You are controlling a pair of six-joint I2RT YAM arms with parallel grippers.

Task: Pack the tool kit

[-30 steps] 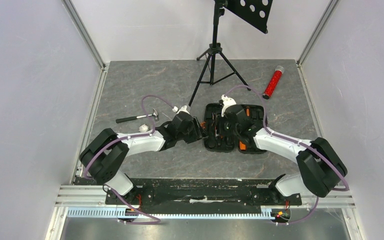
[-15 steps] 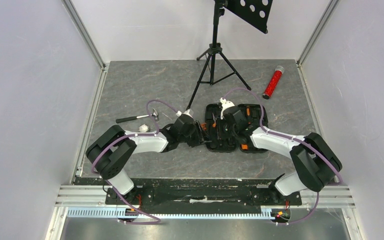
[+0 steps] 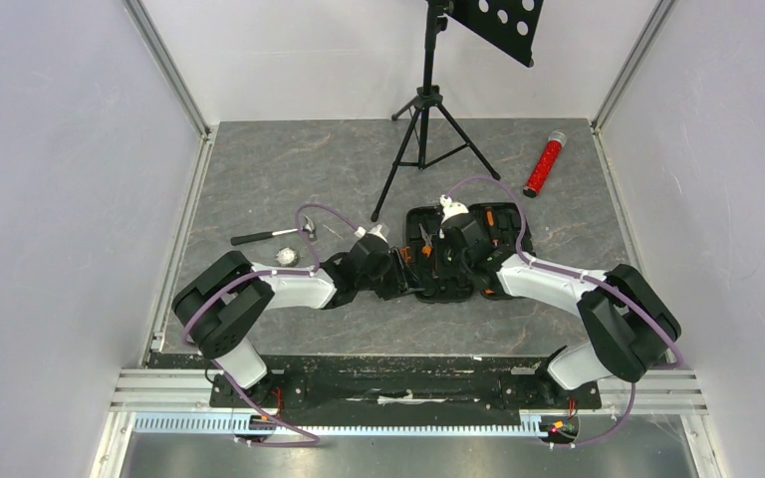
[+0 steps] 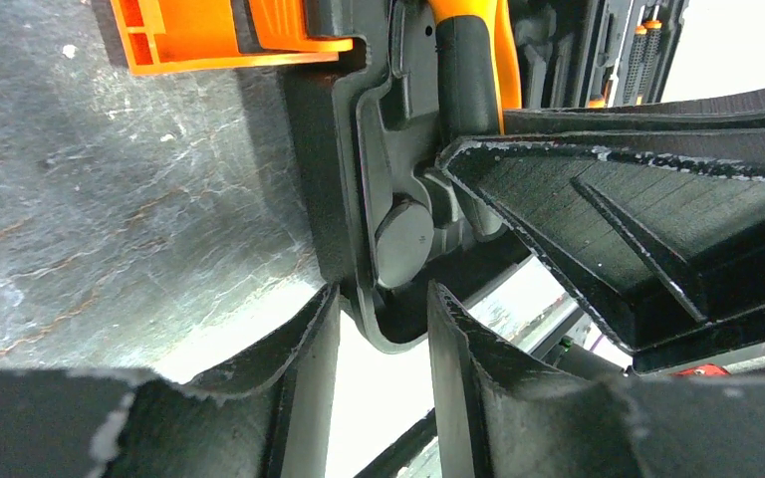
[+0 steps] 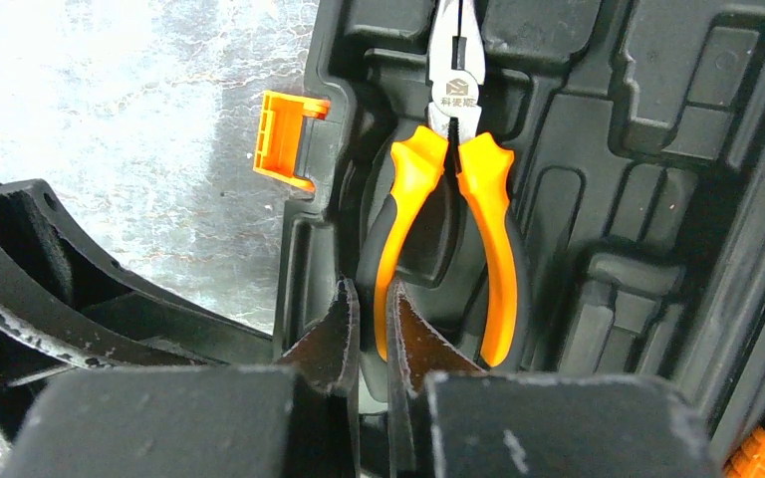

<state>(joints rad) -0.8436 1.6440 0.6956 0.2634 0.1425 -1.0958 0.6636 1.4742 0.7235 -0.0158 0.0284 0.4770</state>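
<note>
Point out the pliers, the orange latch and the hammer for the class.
pliers (image 5: 488, 229): right wrist view, on the right-hand orange handle.
orange latch (image 5: 281, 139): right wrist view, on the clip's flat face at the case edge.
hammer (image 3: 271, 235): top view, midway along its handle.

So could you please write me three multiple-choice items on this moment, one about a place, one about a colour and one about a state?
1. Where does the hammer lie?
A. on the table left of the case
B. inside the case
C. beside the red tube

2. What colour are the handles of the pliers?
A. blue
B. orange and black
C. plain silver

3. How is the tool case?
A. latched shut
B. standing on edge
C. lying open

Key: 1 A, the top view shows it beside a small whitish object on the slab beyond the left arm. 2 B, the right wrist view shows them plainly. 3 C, its moulded slots are exposed.
</note>
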